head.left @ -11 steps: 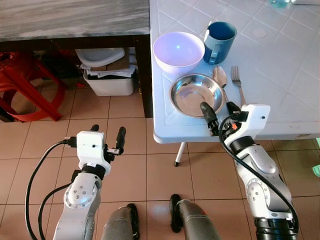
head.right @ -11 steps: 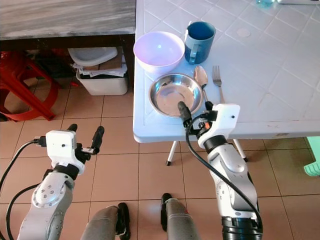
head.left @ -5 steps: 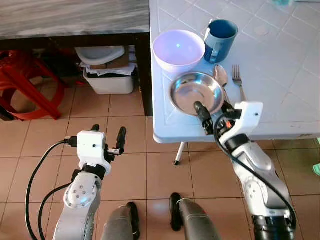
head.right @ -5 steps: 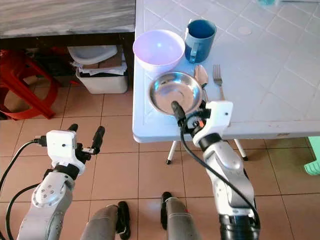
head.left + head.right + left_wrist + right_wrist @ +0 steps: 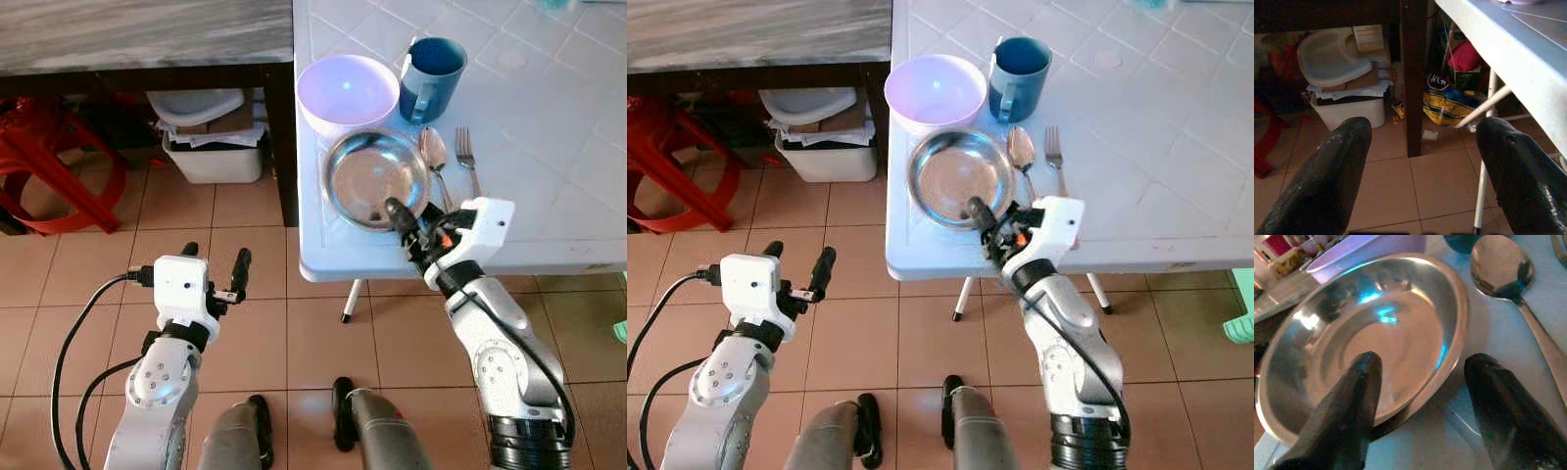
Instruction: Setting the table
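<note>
- Head views: the white table [image 5: 549,147] has its near left corner just ahead of the robot. A steel bowl [image 5: 377,178] sits close to that corner, near both the left and near edges.
- Touching the steel bowl's far rim is a lilac bowl [image 5: 348,93] by the left edge. A blue mug [image 5: 429,78] stands just right of it.
- A spoon [image 5: 433,157] lies just right of the steel bowl, and a fork [image 5: 464,160] right of the spoon. Bare tabletop opens out to the right and far side.
- The right gripper [image 5: 409,223] reaches over the near edge, fingers apart across the steel bowl's near rim.
- The left gripper [image 5: 214,273] hangs over the tiled floor [image 5: 245,235] left of the table, fingers spread and holding nothing.
- Farther left stand a white bin [image 5: 211,157] under a dark counter [image 5: 137,39] and a red stool [image 5: 49,166].
- Left wrist view: two open fingers [image 5: 1322,181] frame a dark post [image 5: 1414,73], the table's edge [image 5: 1508,63] and its thin leg [image 5: 1484,161].
- Right wrist view: one finger [image 5: 1344,411] is inside the steel bowl [image 5: 1371,338], the other [image 5: 1508,416] outside on the tabletop, rim between them, ungripped.
</note>
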You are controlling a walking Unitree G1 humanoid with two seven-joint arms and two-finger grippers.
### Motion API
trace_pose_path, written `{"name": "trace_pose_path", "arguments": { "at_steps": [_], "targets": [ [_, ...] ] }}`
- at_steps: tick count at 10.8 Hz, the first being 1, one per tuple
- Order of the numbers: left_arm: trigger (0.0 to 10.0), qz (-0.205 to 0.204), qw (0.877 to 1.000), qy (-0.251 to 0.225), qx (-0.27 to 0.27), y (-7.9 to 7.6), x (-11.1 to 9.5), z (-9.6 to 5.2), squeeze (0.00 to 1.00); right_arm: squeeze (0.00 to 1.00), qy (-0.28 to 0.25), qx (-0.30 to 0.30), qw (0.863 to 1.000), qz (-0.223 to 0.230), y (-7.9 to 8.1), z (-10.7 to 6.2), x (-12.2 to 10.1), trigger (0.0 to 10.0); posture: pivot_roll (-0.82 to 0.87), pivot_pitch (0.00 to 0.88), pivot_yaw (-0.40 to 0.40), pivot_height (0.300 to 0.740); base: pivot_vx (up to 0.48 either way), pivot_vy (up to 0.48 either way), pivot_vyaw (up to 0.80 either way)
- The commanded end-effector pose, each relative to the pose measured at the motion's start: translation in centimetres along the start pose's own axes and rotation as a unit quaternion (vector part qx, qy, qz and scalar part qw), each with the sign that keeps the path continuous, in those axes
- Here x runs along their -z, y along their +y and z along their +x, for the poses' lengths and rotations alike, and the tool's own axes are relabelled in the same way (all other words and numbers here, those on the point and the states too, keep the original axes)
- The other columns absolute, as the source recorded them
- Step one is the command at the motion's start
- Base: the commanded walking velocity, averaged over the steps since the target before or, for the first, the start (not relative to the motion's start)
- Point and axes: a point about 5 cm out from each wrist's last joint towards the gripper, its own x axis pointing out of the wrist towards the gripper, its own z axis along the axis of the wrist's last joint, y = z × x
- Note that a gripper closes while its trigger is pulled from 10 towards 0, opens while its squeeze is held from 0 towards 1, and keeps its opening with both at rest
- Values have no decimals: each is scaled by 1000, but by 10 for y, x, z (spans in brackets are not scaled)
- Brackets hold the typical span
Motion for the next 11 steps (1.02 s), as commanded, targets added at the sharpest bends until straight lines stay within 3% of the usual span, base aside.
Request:
{"name": "trace_pose_path", "arguments": {
  "at_steps": [1,7,11],
  "targets": [
    [10000,5,1000,1,6,-1,0,-3,0,0,26,30,999,16,-10,-5,9,118,-2,273,25,740,0,0,0],
    [10000,8,1000,-2,15,-1,-1,-3,0,0,43,97,990,89,-23,-7,15,0,-2,271,20,740,0,0,0],
    [10000,10,1000,-3,19,-2,-1,-3,0,0,54,121,987,96,-29,-8,18,0,0,270,20,740,0,0,0]
  ]
}}
